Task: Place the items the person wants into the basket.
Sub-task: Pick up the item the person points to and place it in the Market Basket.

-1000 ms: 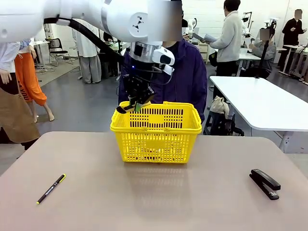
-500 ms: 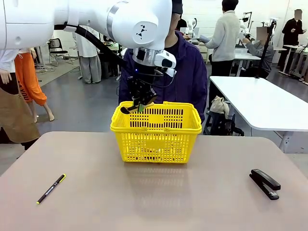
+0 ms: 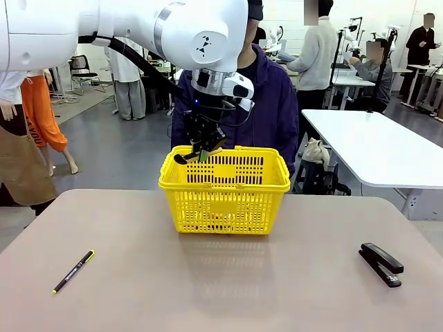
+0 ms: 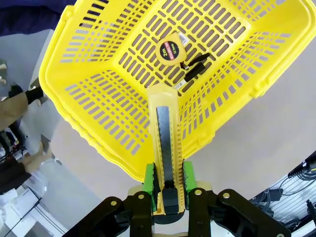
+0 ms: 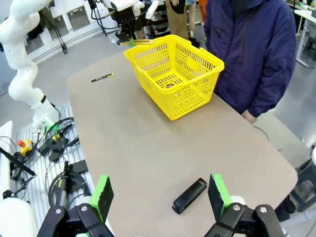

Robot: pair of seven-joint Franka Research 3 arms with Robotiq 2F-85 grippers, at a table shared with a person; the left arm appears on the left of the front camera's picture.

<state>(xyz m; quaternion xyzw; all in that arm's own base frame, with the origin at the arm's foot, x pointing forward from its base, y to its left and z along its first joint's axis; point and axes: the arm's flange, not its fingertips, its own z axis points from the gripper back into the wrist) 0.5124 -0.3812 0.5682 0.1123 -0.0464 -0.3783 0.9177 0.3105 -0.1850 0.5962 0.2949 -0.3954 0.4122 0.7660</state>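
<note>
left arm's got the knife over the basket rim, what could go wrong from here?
1. The left gripper holds the utility knife over the near corner of the basket, not its middle. Released here, it may clip the rim and fall outside.
2. The knife points at the tape measure and marker already inside; a drop could knock them.
3. The person stands right behind the basket, close to the arm.

Yellow lattice basket (image 4: 123, 98); yellow-black utility knife (image 4: 167, 163); green tool pads (image 4: 149, 177).

Bright, even light — wide-angle distortion
</note>
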